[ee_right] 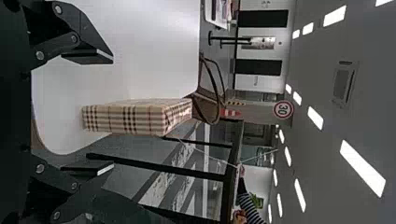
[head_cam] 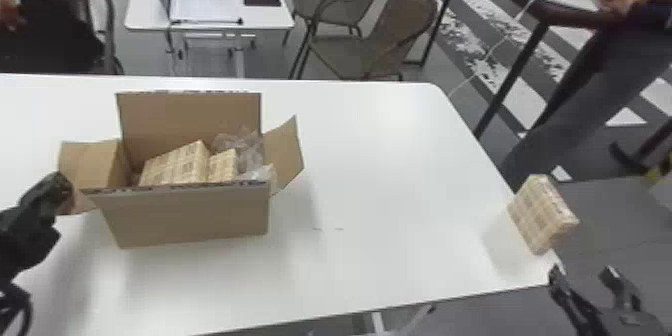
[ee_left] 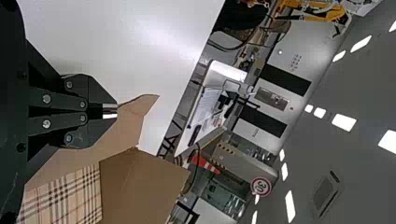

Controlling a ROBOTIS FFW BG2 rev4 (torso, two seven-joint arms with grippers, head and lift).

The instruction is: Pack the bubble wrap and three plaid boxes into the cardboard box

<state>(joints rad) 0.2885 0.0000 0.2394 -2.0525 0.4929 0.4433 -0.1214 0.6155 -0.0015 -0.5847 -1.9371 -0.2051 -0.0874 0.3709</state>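
Left gripper (head_cam: pixel 61 187): jaws together, beside the cardboard box (head_cam: pixel 185 217) holding bubble wrap (head_cam: pixel 242 147) and two plaid boxes (head_cam: pixel 172 166). Right gripper (head_cam: pixel 582 274): jaws apart, near third plaid box (head_cam: pixel 540 216) at table (head_cam: pixel 390 160) edge.

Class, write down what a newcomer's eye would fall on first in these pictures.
Likely the open cardboard box at left on the white table, holding two plaid boxes and bubble wrap. Next, a lone plaid box at the table's right edge, near the open right gripper.

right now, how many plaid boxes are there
3: one plaid box and another in the cardboard box, a third at the table's right edge; more may be hidden inside.
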